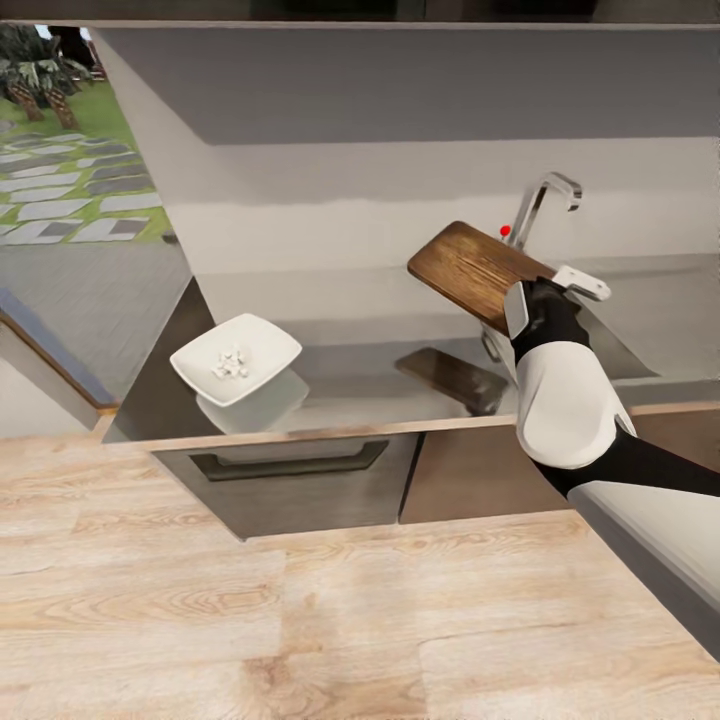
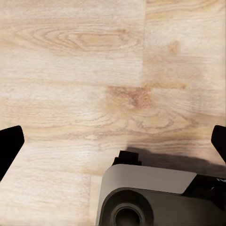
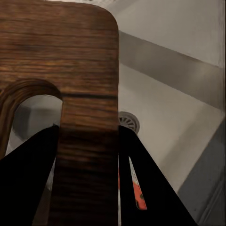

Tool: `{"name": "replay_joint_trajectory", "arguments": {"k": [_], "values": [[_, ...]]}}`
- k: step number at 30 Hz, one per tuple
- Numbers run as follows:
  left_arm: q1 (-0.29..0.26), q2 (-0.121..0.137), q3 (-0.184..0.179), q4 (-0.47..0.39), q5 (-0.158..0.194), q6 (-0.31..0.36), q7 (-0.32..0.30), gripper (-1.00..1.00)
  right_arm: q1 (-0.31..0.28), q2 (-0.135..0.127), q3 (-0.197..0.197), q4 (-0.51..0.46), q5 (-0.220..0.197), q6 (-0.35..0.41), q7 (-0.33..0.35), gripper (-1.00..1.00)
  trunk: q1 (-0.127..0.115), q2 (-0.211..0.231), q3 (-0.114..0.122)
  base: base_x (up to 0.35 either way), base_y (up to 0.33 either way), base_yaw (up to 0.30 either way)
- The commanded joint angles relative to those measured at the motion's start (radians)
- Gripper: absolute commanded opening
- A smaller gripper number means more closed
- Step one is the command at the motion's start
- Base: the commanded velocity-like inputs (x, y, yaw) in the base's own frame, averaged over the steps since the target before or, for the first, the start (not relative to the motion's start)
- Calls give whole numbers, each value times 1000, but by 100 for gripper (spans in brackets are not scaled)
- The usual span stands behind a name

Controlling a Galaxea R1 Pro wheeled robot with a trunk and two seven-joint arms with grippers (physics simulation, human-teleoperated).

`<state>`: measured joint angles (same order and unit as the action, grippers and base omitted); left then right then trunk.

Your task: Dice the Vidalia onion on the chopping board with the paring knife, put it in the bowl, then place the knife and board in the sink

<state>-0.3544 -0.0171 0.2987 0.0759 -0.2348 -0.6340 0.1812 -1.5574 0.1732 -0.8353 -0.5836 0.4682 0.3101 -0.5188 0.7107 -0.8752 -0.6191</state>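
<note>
My right gripper (image 1: pixel 518 302) is shut on the handle-slot end of the brown chopping board (image 1: pixel 468 262), holding it tilted in the air beside the faucet (image 1: pixel 546 198). In the right wrist view the board (image 3: pixel 70 70) sits between the dark fingers (image 3: pixel 148 188), over the sink (image 3: pixel 174 117). The drain (image 3: pixel 128 122) and the red-handled paring knife (image 3: pixel 136 187) lie in the basin. The white bowl (image 1: pixel 190 356) stands on the countertop (image 1: pixel 350 392) at the left and holds small white diced onion pieces (image 1: pixel 230 364). My left gripper (image 2: pixel 113 141) is open over the wooden floor.
Dark cabinets with a black handle (image 1: pixel 290 462) front the counter. A window opening onto a garden (image 1: pixel 70 150) is at the left. Pale wood floor (image 1: pixel 250 620) fills the foreground. The robot's grey base (image 2: pixel 150 197) lies under the left gripper.
</note>
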Motion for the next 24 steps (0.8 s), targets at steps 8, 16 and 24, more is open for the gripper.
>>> {"name": "replay_joint_trajectory", "arguments": {"k": [8, 16, 24], "values": [[-2, 2, 5, 4, -11, -5, 7, 100, -1, -5, -14, -1, 6, -21, -22, -100, 0, -1, -1, -14, 0, 0], [-2, 6, 5, 3, -11, -4, 7, 100, -1, -19, -58, -1, 7, -76, -28, -100, 0, -1, -1, 0, 0, 0], [-2, 6, 5, 2, -11, -4, 7, 100, -1, -41, -77, 2, 7, -124, -92, -100, 0, -1, -1, 0, 0, 0]]}}
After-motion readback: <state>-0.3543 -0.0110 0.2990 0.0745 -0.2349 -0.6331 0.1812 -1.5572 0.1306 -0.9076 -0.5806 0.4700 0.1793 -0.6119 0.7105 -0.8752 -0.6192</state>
